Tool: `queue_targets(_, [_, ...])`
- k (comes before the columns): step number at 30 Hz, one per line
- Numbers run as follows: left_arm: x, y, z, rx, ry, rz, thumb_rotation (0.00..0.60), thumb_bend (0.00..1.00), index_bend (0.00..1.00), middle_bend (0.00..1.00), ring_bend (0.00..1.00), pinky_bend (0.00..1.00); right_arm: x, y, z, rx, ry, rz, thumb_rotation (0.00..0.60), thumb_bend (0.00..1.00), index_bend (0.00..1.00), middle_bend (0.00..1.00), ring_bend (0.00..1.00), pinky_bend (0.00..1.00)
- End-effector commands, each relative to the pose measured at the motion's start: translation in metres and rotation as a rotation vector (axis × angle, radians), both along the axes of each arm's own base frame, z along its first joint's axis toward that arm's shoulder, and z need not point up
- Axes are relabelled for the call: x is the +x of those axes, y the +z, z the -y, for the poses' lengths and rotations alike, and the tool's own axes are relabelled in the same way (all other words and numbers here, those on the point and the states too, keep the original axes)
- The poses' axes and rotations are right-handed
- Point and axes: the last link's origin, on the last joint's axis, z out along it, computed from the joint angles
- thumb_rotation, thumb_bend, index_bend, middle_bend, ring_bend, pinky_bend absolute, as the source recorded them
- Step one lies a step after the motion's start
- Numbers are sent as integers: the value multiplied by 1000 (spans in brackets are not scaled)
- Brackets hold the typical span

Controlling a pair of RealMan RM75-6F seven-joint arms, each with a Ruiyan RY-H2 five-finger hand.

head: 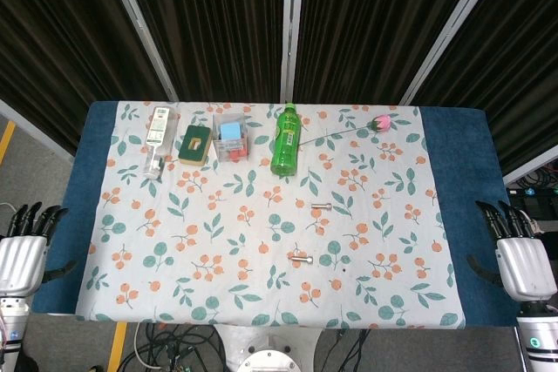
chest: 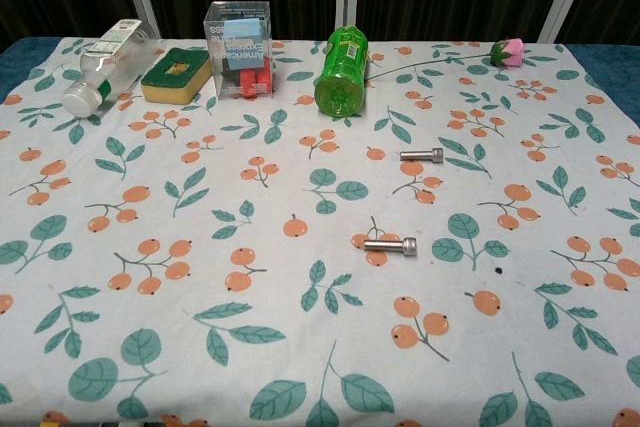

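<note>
Dark ribbed curtains with pale metal posts back the table [head: 462, 172], whose blue top is covered by a white cloth [head: 261, 241] printed with green leaves and orange berries. Along the far edge, a clear square plastic box [chest: 238, 35] stands upright holding a pale blue block above red pieces. Left of it lies a flat green-and-yellow sponge [chest: 176, 73], and beyond that a clear bottle [chest: 103, 75] on its side, cap toward the near-left. A green plastic bottle [chest: 341, 69] lies with its long axis running near to far, its base toward the chest camera. To its right, a pink artificial rose [chest: 510, 51] rests on a thin stem. Two small shiny steel bolts lie mid-cloth, both with long axes running left to right: the farther bolt [chest: 421, 155] and the nearer bolt [chest: 390, 245]. Well apart from them, the left hand [head: 23, 250] and right hand [head: 521, 254] hang off either side edge, fingers spread, holding nothing.
</note>
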Motion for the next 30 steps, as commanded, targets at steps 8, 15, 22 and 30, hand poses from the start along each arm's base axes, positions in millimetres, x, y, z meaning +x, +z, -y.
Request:
queue_targets(8, [1,1,1,11,-8,0,600,68,163,142,38,35,8,-2,5,42,29,-3,600,151,46,127,26,88])
queue_targets(15, [2,0,-2,10,-17,2,600,68,162,142,38,35,31,-20,24,141,101,1,600,184,49,153,26,88])
queue_targets(22, [2,0,-5,12,-29,5,600,68,163,142,37,35,76,-54,74,232,203,21,600,207,128,207,27,88])
queue_targets(30, [0,0,-4,13,-23,6,600,70,163,142,37,35,121,-113,137,358,217,-45,600,207,225,229,26,88])
